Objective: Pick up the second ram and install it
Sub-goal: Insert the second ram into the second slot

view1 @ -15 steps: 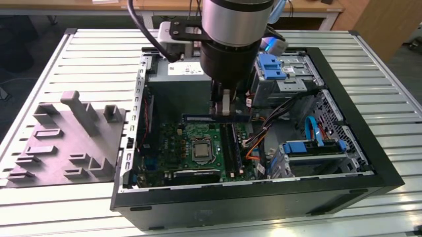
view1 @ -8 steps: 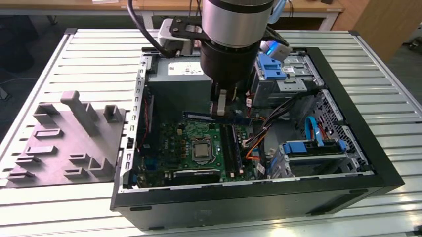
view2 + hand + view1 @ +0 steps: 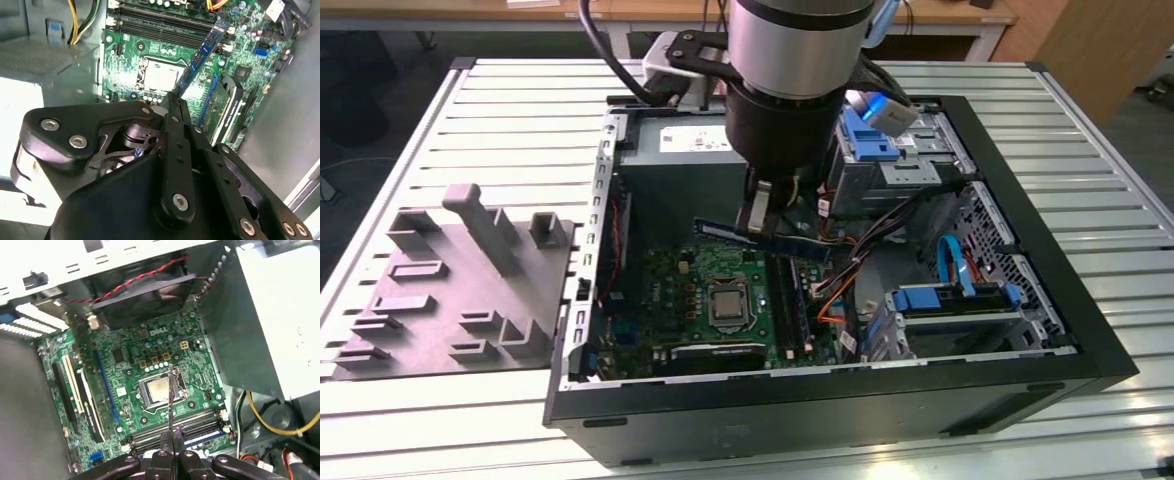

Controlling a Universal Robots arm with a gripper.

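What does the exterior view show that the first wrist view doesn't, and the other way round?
Exterior view: the grey moulded tray beside the computer case on the slatted table. First wrist view: the black fan with red-and-black wires, and yellow cables. Both: the hand shut on the second ram, above the green motherboard and its processor socket.

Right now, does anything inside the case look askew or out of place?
The second ram, pinched in the gripper, hangs above the motherboard and seems to lie crosswise to the long black slots, not in line with them. Nothing else looks damaged or loose.
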